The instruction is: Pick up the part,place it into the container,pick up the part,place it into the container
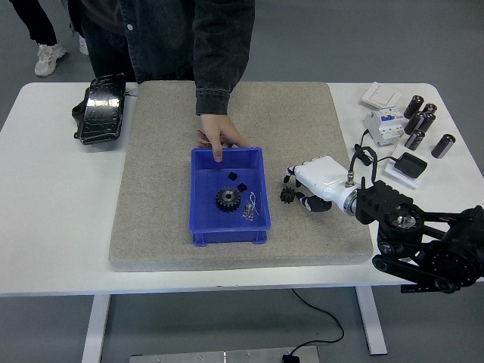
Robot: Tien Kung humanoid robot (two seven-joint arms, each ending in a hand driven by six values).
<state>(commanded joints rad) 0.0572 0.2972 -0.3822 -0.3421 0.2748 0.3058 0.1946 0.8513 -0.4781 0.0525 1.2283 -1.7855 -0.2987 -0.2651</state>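
A blue container (195, 198) sits mid-mat and holds a large black gear (228, 199), two small black parts (237, 181) and some metal bits (250, 208). Just right of it a small black gear (288, 195) lies on the mat. My right hand (301, 189), white-shelled, rests beside that gear, its fingers (293, 173) relaxed just past it and the thumb drawn in close; the gear is still flat on the mat. A person's hand (219, 139) rests its fingers on the container's far rim.
The grey mat (234, 106) covers the table's middle. A black pouch (100, 108) lies at the far left. At the right are a circuit breaker (383, 125), several dark cylinders (422, 121), a white switch (380, 94) and a black adapter (410, 164).
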